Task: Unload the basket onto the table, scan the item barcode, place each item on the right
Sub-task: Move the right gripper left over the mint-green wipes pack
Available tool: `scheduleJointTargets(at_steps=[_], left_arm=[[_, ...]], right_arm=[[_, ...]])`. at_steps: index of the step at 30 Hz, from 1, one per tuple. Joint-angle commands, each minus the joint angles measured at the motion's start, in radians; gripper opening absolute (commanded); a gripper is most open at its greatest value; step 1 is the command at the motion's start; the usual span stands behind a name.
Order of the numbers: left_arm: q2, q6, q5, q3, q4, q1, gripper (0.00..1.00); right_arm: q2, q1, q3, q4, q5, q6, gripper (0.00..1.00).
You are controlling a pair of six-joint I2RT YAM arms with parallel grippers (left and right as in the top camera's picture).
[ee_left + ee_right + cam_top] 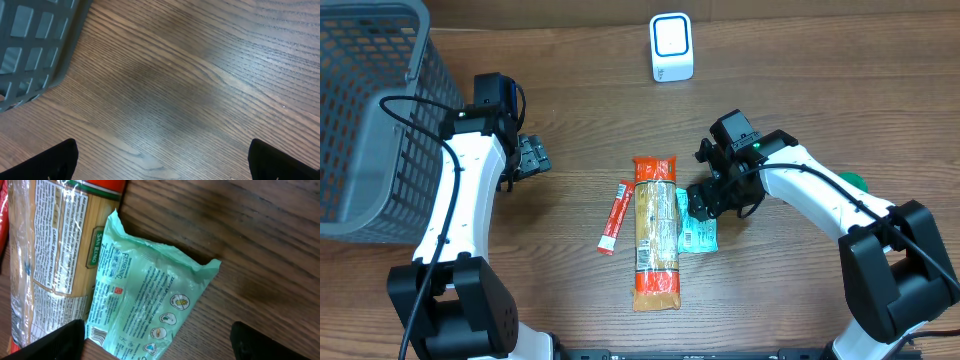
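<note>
1. Hovering spread wide, the right hand (717, 195) hung above the mint-green crinkled plastic sachet (150, 305) (probably the item to scan), which lay flat on the wooden counter (260, 240) against the long clear cellophane spaghetti pack (655, 230).
2. The left hand (527, 157), likewise spread and empty, hung near the grey plastic mesh basket (370, 110).
3. The white boxy scanner (671, 47) stood well apart from the goods.
4. The pack's label read "San Remo"; the sachet's barcode (98, 336) faced up, its other print too fine to read.
</note>
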Motion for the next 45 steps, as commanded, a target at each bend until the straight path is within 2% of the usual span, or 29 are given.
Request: scheduleJointTargets(at_steps=[1, 23, 32, 39, 45], left_arm=[[-0.021, 0.026, -0.006, 0.018, 0.0, -0.001, 1.0], [-0.021, 0.026, -0.006, 0.018, 0.0, -0.001, 1.0], [-0.021, 0.026, -0.006, 0.018, 0.0, -0.001, 1.0], [-0.021, 0.026, -0.006, 0.018, 0.0, -0.001, 1.0], [-0.021, 0.026, -0.006, 0.018, 0.0, -0.001, 1.0]], right_arm=[[-0.008, 0.0, -0.01, 0.015, 0.01, -0.001, 0.95], [0.0, 0.0, -0.073, 0.169, 0.132, -0.001, 0.95], [0.0, -0.002, -0.154, 0.191, 0.286, 0.006, 0.95], [-0.015, -0.002, -0.152, 0.064, 0.524, 0.247, 0.97], [-0.084, -0.002, -0.15, 0.033, 0.439, 0.318, 1.0]])
